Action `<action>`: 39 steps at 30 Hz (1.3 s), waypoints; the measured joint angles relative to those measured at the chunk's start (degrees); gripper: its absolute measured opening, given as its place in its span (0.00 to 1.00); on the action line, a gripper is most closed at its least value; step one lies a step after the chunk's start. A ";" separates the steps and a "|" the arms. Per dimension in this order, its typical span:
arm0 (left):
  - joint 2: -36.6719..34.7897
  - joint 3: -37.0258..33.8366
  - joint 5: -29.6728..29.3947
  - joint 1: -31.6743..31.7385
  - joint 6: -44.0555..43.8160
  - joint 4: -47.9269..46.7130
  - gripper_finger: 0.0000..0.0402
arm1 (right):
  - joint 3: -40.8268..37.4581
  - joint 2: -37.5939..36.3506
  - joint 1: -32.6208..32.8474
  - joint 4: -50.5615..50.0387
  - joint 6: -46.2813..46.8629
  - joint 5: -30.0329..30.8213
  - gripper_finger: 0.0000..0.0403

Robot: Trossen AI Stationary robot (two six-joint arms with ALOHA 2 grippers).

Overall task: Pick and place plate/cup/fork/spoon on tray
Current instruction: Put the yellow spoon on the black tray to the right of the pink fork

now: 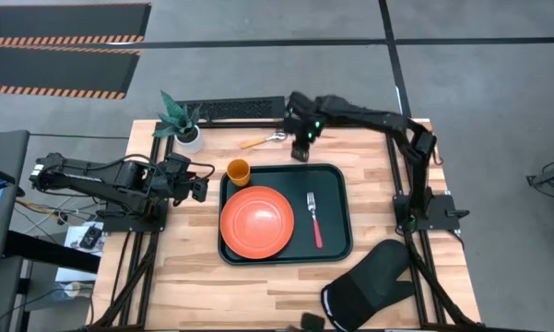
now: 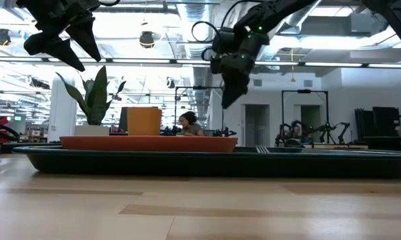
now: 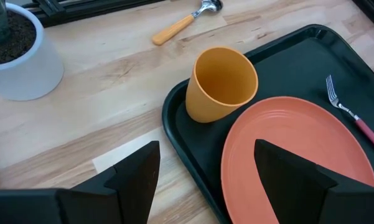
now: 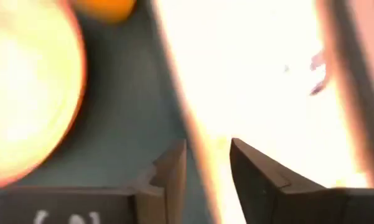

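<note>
The dark tray (image 1: 336,184) lies mid-table. On it are the orange-red plate (image 1: 256,221), the pink-handled fork (image 1: 313,219) to the plate's right, and the orange cup (image 1: 238,171) at the tray's far left corner. The orange-handled spoon (image 1: 263,140) lies on the table beyond the tray's far edge. My left gripper (image 3: 205,149) is open and empty, just left of the tray near the cup. My right gripper (image 1: 300,152) hangs above the tray's far edge, right of the spoon, pointing down. Its fingers stand a narrow gap apart (image 4: 208,146) and hold nothing.
A potted plant in a white pot (image 1: 182,124) stands at the table's far left, close to the spoon. A black grille (image 1: 230,111) runs along the far edge. A black oven mitt (image 1: 373,286) lies at the near right. People sit in the room behind (image 2: 187,123).
</note>
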 joint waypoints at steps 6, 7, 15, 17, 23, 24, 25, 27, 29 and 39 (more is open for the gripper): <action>0.00 0.00 0.06 0.01 -0.49 -0.02 0.62 | 0.26 0.09 -0.45 8.45 -7.66 1.49 0.55; 0.00 0.00 0.06 0.01 -0.58 0.01 0.62 | 0.26 0.09 -0.44 9.14 -8.70 3.05 0.57; 2.76 1.16 1.00 6.79 11.48 13.06 0.59 | 0.20 -4.26 -2.51 4.23 -2.75 0.26 0.61; 6.21 3.14 5.21 12.28 18.66 17.08 0.56 | 0.29 -6.86 -3.08 0.88 -2.52 -1.00 0.60; 21.00 14.24 17.60 27.92 39.15 25.35 0.49 | 0.20 -15.04 -3.76 -8.19 -2.09 -1.46 0.59; 23.87 16.96 20.73 30.37 41.44 25.73 0.49 | 0.22 -16.31 -3.72 -9.43 -2.08 -1.49 0.59; 27.07 19.62 24.28 32.68 43.68 26.00 0.49 | 0.22 -17.45 -3.69 -10.88 -2.05 -1.54 0.59; 33.61 25.22 31.73 36.09 48.18 25.21 0.51 | 0.20 -19.56 -3.61 -13.81 -1.23 -1.55 0.59; 40.40 30.74 37.22 38.38 52.39 23.39 0.53 | 0.20 -21.86 -3.34 -15.87 -0.06 -1.52 0.59; 68.84 54.12 42.03 43.91 74.61 9.85 0.69 | 0.20 -29.98 -1.76 -20.68 4.34 -1.49 0.59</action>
